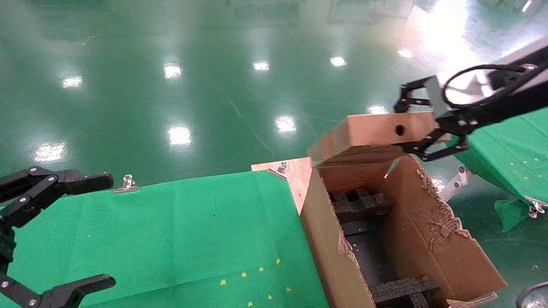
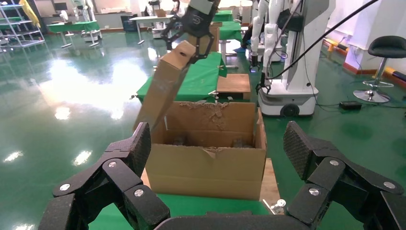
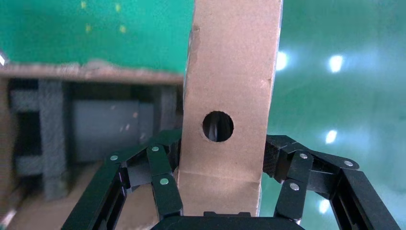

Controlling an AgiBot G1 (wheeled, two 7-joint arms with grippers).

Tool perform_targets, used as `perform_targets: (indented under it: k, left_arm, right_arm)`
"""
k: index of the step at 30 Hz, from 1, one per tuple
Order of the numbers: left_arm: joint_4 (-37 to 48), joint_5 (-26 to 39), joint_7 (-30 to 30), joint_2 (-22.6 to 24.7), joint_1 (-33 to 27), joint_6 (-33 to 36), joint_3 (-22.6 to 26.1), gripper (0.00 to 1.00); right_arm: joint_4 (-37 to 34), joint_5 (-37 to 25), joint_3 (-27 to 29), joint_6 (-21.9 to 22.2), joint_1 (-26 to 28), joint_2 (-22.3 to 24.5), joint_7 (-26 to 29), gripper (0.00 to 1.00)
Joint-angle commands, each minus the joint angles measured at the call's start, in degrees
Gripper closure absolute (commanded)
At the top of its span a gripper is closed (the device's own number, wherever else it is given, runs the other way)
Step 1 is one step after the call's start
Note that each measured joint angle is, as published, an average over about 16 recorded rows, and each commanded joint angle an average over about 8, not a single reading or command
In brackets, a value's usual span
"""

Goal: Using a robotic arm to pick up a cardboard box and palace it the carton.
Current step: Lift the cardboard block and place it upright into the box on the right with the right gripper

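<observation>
My right gripper (image 1: 421, 128) is shut on one end of the small brown cardboard box (image 1: 372, 137), whose narrow side shows a round hole. The box hangs tilted over the far end of the large torn carton (image 1: 428, 231), its lower end near the rim. Black foam inserts (image 1: 359, 203) lie inside the carton. In the right wrist view the fingers (image 3: 163, 172) press both broad faces of the box (image 3: 230, 96). The left wrist view shows the box (image 2: 165, 86) slanting down toward the carton (image 2: 206, 163). My left gripper (image 1: 107, 231) stays open and empty over the green table.
A green-clothed table (image 1: 171, 235) with metal clips (image 1: 127, 183) adjoins the carton's left side. A second green table (image 1: 513, 149) stands behind the right arm. A wooden board (image 1: 295, 171) lies under the carton. Another robot's base (image 2: 292, 91) and a chair (image 2: 383, 52) stand farther off.
</observation>
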Motion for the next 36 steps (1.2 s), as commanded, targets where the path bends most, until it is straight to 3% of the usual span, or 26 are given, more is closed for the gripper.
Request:
perform_targets:
  k: [1,13,25,30,36]
  left_arm:
    - [0.0,0.0,0.0,0.0,0.0,0.0,0.0,0.0]
    - [0.0,0.0,0.0,0.0,0.0,0.0,0.0,0.0]
    - [0.0,0.0,0.0,0.0,0.0,0.0,0.0,0.0]
    - [0.0,0.0,0.0,0.0,0.0,0.0,0.0,0.0]
    - [0.0,0.0,0.0,0.0,0.0,0.0,0.0,0.0]
  right_arm:
    - [-1.0,0.1,-2.3,0.0,1.3,1.0,-0.5,1.0]
    - [-6.3,1.5,-14.5,0.2,4.6,5.3,-2.6,1.0]
    - [-8.5,3.9,-18.1,1.1,4.3,6.4,-1.5,1.0]
    - [-9.8,7.0,-17.9,2.3,2.4,8.1,3.0,1.0]
    - [-12.1,12.1,-17.9,5.2,-2.2,11.4,14.4,1.0]
